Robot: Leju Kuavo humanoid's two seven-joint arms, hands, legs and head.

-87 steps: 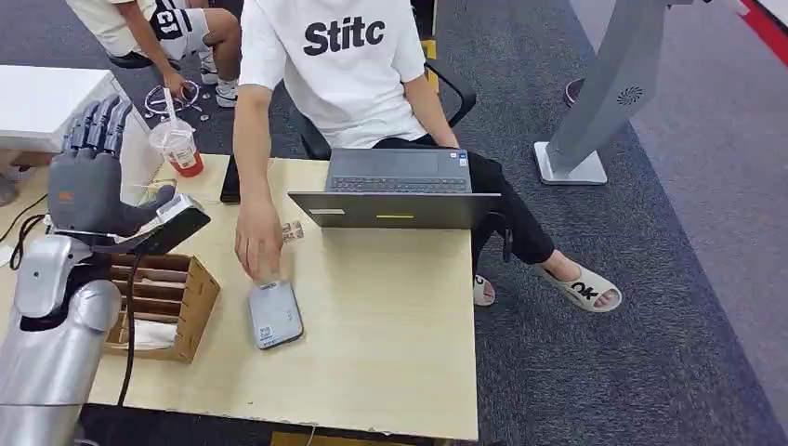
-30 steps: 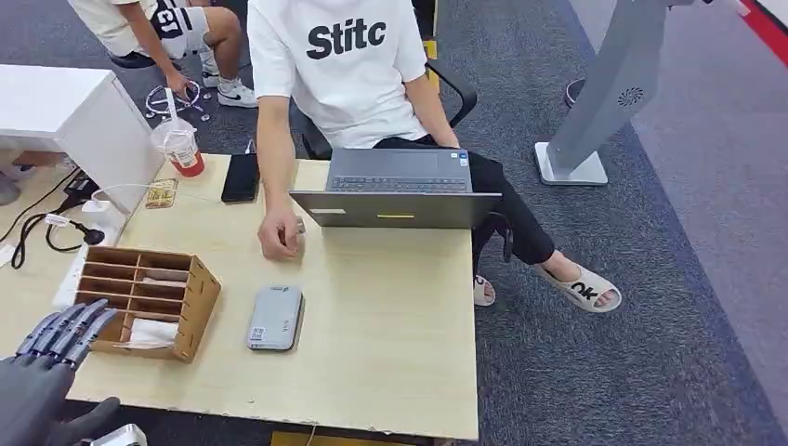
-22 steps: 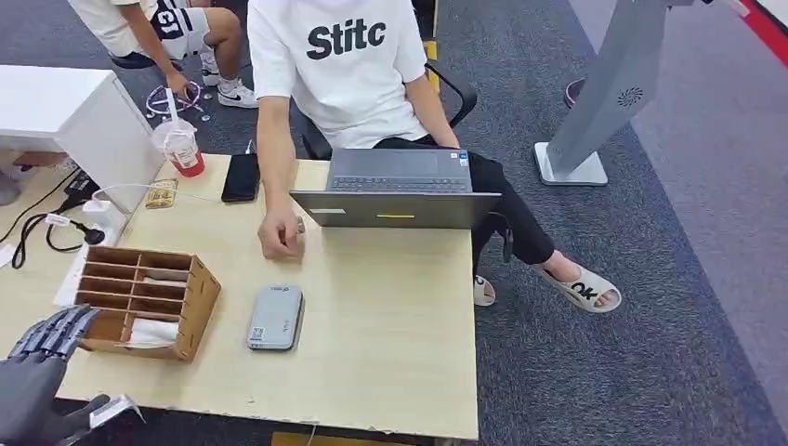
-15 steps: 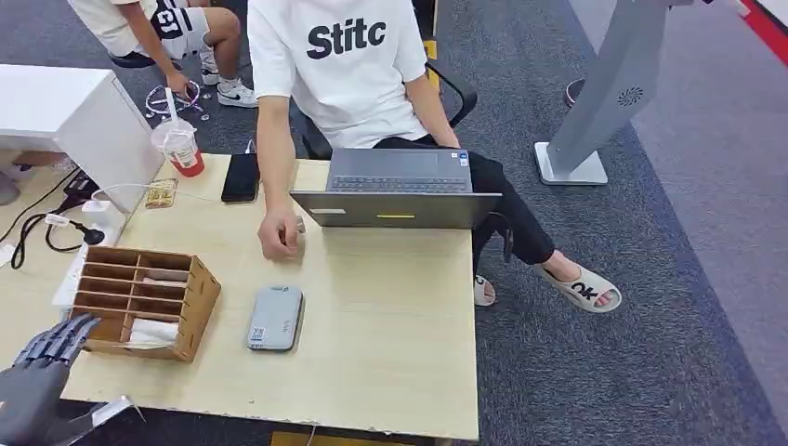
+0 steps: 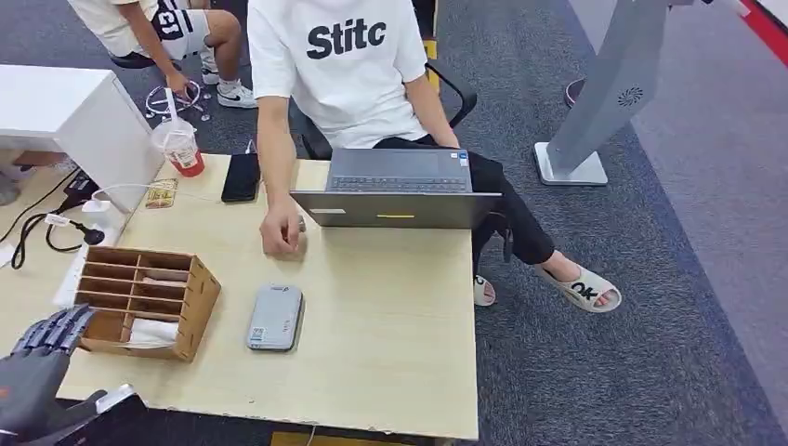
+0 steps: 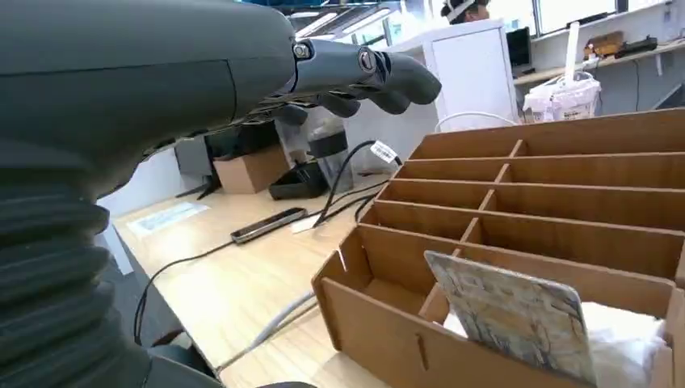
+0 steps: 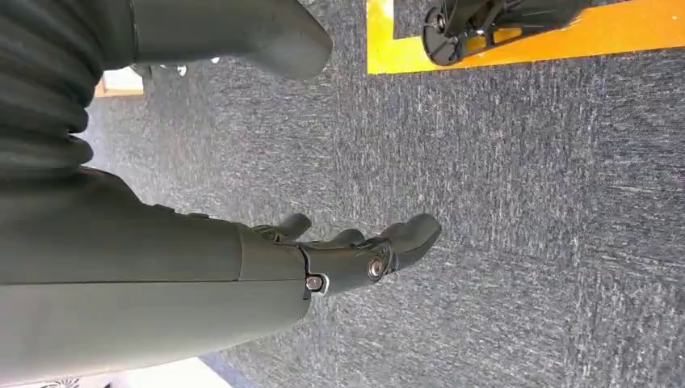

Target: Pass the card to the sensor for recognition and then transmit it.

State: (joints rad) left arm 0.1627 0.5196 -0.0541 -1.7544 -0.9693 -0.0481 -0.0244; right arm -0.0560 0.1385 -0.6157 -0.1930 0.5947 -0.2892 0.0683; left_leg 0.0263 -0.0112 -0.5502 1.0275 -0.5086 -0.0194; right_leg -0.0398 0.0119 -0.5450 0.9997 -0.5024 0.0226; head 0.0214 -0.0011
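Here, left hand (image 5: 32,376) seen at lower left of the frame, fingers spread, nothing gripped, card (image 6: 517,315) stood tilted in wooden organizer (image 5: 149,299) on tabletop (image 5: 381,325), right hand (image 7: 339,259) hung over carpet, fingers loosely apart.

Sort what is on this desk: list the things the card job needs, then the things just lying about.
For the job:
- card, leaning in the wooden organizer
- grey card reader on the desk
- left hand, near the organizer

Lying about:
- laptop
- black phone
- drink cup
- cables
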